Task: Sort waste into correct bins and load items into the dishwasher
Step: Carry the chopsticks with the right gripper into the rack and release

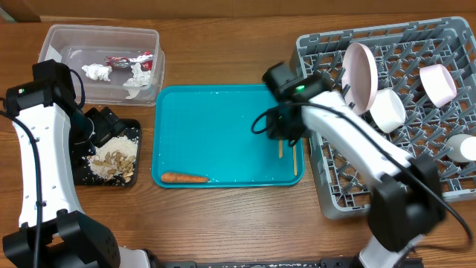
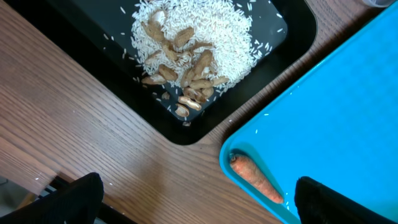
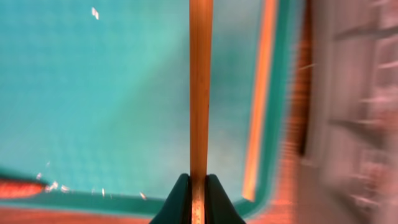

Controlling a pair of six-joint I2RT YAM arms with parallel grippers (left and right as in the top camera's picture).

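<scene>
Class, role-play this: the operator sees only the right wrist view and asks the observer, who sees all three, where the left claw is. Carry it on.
Observer: The left claw hangs open by the black tray, holding nothing.
Operator: What is in that tray?
Observer: Rice scraps with brown shell pieces on top.
Operator: What does the dish rack hold?
Observer: The dish rack holds a plate on edge, two bowls and a cup.

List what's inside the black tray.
The black tray holds a heap of white rice topped with tan shell-like scraps. In the overhead view the left gripper covers one corner; anything there, or under the rice, is hidden.
</scene>
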